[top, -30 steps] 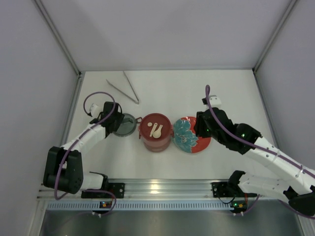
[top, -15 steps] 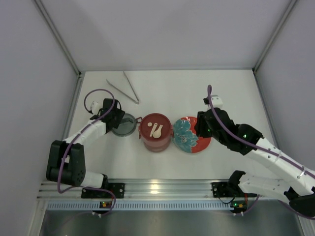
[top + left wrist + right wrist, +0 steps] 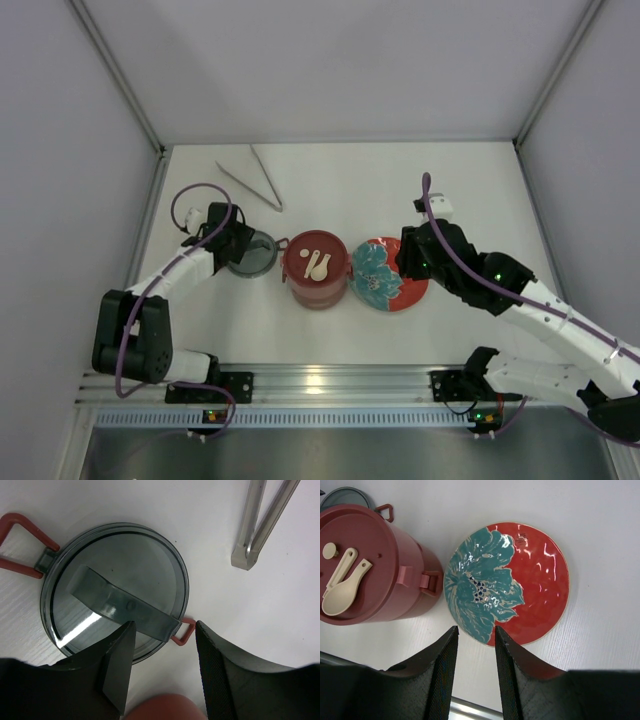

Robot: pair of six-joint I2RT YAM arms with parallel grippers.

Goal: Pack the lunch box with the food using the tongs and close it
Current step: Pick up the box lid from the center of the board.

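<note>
The dusty-pink lunch box (image 3: 316, 270) stands mid-table with its maroon lid (image 3: 380, 540) on; a cream spoon (image 3: 342, 592) lies on the lid. The silvery tongs (image 3: 252, 180) lie far left, their tips (image 3: 249, 525) just beyond my left gripper. My left gripper (image 3: 238, 248) hangs open over the rim of the small grey round dish (image 3: 115, 575), its jaws either side of the end of the dish's strap handle (image 3: 120, 605), holding nothing. My right gripper (image 3: 476, 630) is open and empty over the red plate (image 3: 530, 585). No food shows.
The red plate with a teal flower (image 3: 388, 275) sits right of the lunch box, bare. Red wire loops (image 3: 20, 540) stick out from the grey dish's sides. White walls close the table on three sides; a metal rail (image 3: 330, 380) runs along the near edge.
My left gripper has shifted a little towards the far side, along the grey dish's edge. The right arm has hardly moved.
</note>
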